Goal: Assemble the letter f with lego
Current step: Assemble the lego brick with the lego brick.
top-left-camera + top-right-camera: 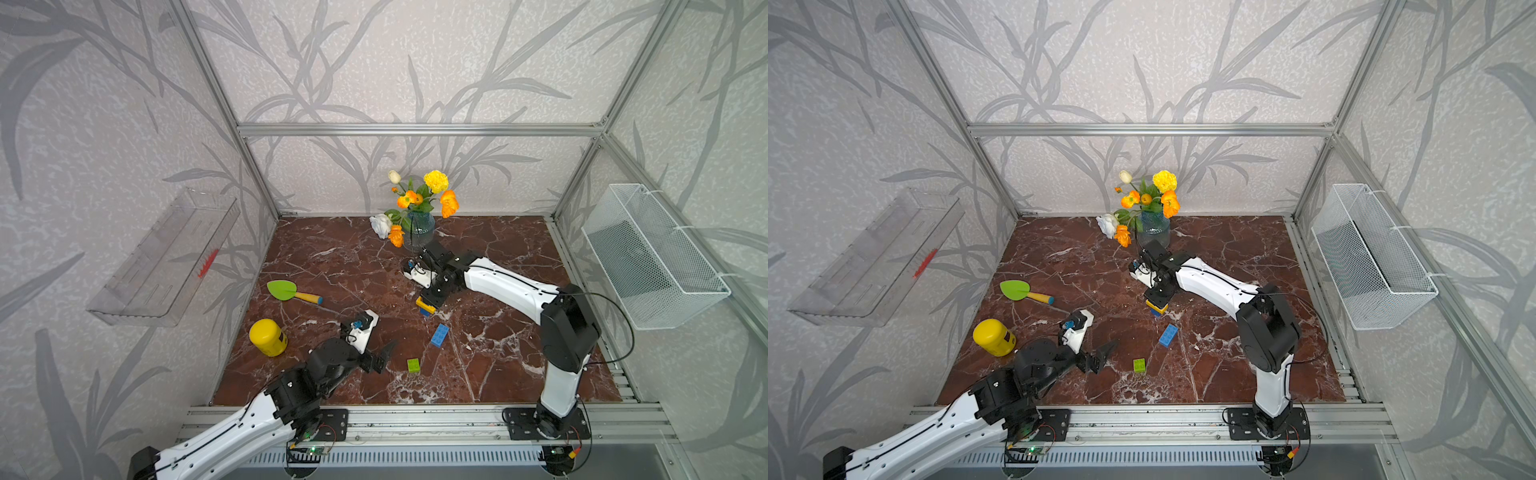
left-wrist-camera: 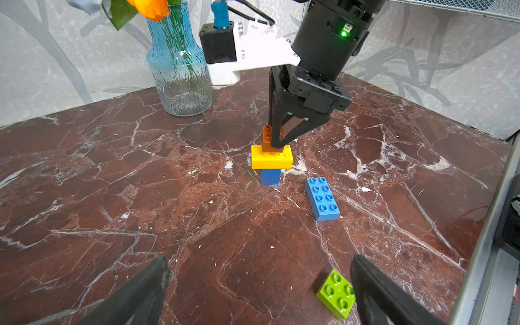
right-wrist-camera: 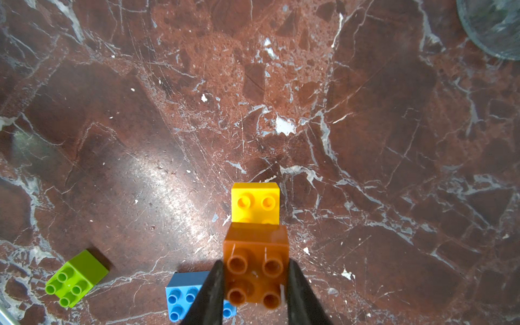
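A small stack stands mid-table: a short blue brick (image 2: 270, 176) at the foot, a yellow brick (image 2: 271, 157) across it, and an orange brick (image 3: 256, 244) on top. My right gripper (image 3: 255, 270) comes down from above, shut on the orange brick, one finger on each side. A long blue brick (image 1: 439, 335) lies loose on its own just in front of the stack. Nearer the front lies a lime green brick (image 2: 336, 294), beside one finger of my left gripper (image 2: 259, 261). That gripper is open, low over the marble, with nothing held.
A blue glass vase (image 1: 417, 226) of flowers stands close behind the right arm. At the left lie a green toy shovel (image 1: 286, 290) and a yellow jar (image 1: 268, 337). A wire basket (image 1: 652, 257) hangs on the right wall, a clear tray (image 1: 166, 257) on the left.
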`<state>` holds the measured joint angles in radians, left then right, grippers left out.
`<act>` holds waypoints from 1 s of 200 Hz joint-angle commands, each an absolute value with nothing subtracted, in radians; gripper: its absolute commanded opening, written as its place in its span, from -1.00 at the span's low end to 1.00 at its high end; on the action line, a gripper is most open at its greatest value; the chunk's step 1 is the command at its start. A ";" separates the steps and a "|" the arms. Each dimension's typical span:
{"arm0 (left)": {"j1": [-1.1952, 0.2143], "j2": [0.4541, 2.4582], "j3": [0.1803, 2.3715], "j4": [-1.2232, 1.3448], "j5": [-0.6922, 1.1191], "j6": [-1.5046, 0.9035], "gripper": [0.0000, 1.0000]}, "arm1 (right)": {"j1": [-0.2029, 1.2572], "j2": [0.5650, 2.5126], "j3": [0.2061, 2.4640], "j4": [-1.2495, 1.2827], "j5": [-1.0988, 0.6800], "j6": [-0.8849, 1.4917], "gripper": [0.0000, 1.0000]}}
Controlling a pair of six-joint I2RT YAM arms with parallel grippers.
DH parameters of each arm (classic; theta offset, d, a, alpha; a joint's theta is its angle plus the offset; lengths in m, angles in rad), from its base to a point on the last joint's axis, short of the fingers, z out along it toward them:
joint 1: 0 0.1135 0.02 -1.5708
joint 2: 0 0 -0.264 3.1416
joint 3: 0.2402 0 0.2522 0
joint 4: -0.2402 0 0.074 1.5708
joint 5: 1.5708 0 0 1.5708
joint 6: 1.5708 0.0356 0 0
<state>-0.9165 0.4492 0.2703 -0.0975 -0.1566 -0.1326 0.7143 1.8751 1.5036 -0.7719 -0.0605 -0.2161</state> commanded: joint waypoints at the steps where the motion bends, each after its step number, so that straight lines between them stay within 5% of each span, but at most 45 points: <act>1: -0.922 0.441 0.280 -0.085 -0.163 -0.120 0.99 | 0.713 1.888 1.528 -0.799 -0.049 -0.230 -0.58; 200: -0.922 0.442 0.266 -0.071 -0.154 -0.128 0.99 | 0.713 1.921 1.537 -0.803 -0.053 -0.227 -0.59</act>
<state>-0.9165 0.4492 0.2703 -0.0956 -0.1558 -0.1314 0.7143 1.8980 1.5070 -0.7868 -0.0532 -0.2264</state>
